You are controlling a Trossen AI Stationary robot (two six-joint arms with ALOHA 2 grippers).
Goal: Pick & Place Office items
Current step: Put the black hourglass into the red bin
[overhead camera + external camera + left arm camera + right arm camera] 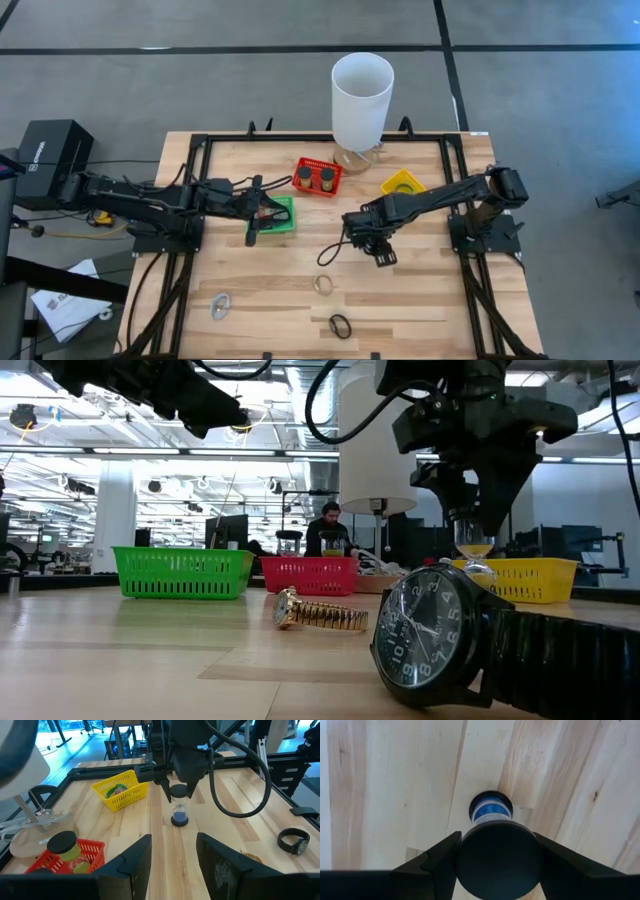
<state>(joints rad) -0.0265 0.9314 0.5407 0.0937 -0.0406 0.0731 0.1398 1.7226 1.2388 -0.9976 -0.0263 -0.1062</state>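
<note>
- While the left gripper (173, 851) waits at centre left of the high view, over the green plastic basket (284, 216), its fingers stand partly open with nothing between them.
- Lower left on the pale wooden table (420, 310) lies a small silvery clip-like item (220, 305). Nearer the lower middle lie a gold metal-band wristwatch (315, 612) and a black round-faced wristwatch (440, 635). None of these is in a basket yet.
- Right of centre, the right gripper (178, 792) points down, and its fingers are closing on both sides of the black top cap of a small hourglass with blue sand (179, 810).
- The hourglass is upright over bare wood at mid-table, well apart from the baskets. Whether its base touches the boards or has just cleared them, I cannot tell.
- The step in hand looks like the pick of the hourglass, with the grasp being made and the carry not yet begun.
- The next move probably calls for a straight lift that keeps the hourglass upright, then a carry to a basket. The yellow plastic basket (402, 183), upper right of the gripper, is nearest, but which basket is meant cannot be told.
</note>
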